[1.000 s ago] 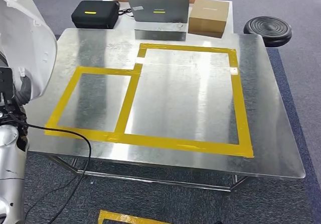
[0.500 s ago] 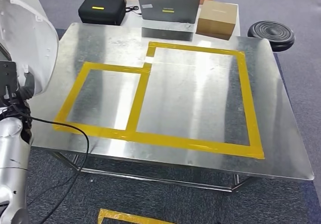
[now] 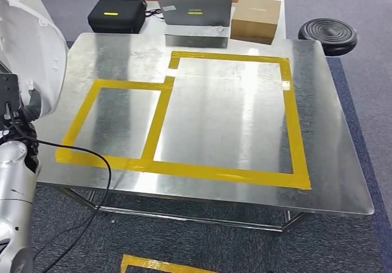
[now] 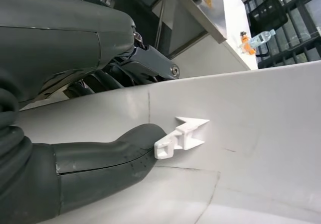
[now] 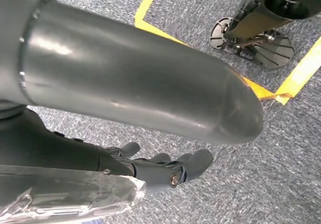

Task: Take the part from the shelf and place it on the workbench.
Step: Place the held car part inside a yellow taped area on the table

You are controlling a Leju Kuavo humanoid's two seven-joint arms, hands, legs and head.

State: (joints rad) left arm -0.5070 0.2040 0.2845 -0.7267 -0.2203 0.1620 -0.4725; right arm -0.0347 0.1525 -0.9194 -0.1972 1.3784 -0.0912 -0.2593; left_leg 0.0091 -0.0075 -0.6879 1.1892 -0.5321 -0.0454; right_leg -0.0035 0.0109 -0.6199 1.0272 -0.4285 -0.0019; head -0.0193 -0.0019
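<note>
The camera has swung back a little, so the shiny metal desk (image 3: 332, 163) sits further left than before. The left robot hand (image 4: 95, 158) holds the big white plastic part (image 4: 246, 148) beside the desk's left edge. The right robot hand (image 5: 159, 171) hangs loose over grey carpet (image 5: 272, 184), holding nothing.

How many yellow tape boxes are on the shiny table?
2. A small box on the left of the workbench, and a big box joined on its right.
</note>
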